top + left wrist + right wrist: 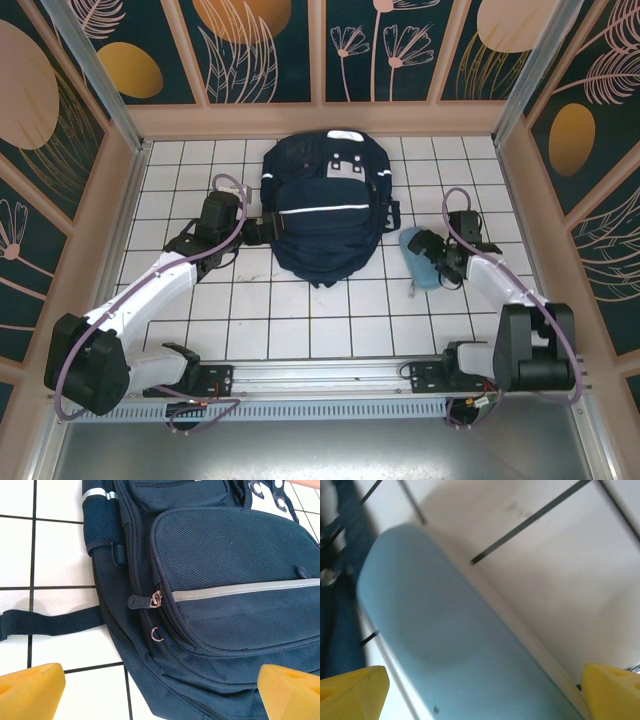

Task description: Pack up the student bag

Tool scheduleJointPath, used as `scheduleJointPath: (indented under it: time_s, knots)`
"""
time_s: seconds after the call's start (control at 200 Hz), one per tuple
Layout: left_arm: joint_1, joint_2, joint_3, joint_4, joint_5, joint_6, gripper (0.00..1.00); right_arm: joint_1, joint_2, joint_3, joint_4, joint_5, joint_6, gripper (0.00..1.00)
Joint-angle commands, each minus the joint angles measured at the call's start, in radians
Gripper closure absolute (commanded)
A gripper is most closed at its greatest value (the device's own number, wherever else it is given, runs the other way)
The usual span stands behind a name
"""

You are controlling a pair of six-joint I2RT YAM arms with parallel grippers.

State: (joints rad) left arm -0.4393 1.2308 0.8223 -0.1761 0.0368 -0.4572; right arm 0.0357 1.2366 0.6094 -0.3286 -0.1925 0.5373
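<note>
Top external view: the student bag [325,205] lies flat on the white tiled table [300,320], front panel up, its white patches on the end toward the back wall. The left gripper [250,231] is at the bag's left flank, and the right gripper [430,248] is off the bag's right side, over a pale blue case [415,268] that lies just beside the bag's lower right corner. The right arm's wrist covers part of that case.

From the left wrist, the yellow fingertips [30,690] stand spread to the corners of the view, holding nothing. Between them lies the bag's front pocket with its grey stripe [240,590]. A zipper pull [142,601] rests at the pocket's left edge, and a dark strap [50,622] trails from the bag's left side across the tiles.

From the right wrist, the jaws also gape wide and empty. The blurred blue case runs diagonally beneath them, with the bag's dark fabric at its left.
</note>
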Motion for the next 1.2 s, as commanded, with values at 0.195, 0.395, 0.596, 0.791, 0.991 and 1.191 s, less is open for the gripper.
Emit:
scheduleJointPath:
  time_s: [0.195, 0.395, 0.596, 0.791, 0.991, 1.191]
  knots:
    - [0.001, -0.001, -0.005, 0.004, 0.015, 0.0, 0.02, 0.117, -0.046, 0.007, -0.15, 0.165, 0.035, 0.01]
    - [0.001, -0.007, 0.001, 0.0, 0.023, -0.005, 0.02, 0.244, -0.028, 0.045, -0.229, 0.388, 0.117, 0.01]
    - [0.001, 0.009, 0.024, -0.012, 0.034, -0.004, 0.02, 0.372, 0.048, 0.082, -0.218, 0.391, 0.083, 0.03]
    - [0.001, 0.023, 0.035, -0.015, 0.051, -0.003, 0.01, 0.418, 0.134, 0.103, -0.223, 0.426, 0.077, 0.07]
    - [0.001, 0.032, 0.05, -0.019, 0.054, -0.001, 0.02, 0.425, 0.168, 0.113, -0.217, 0.441, 0.07, 0.2]
    - [-0.01, 0.067, 0.081, -0.033, 0.065, 0.048, 0.02, 0.422, 0.081, 0.133, -0.235, 0.501, 0.108, 0.28]
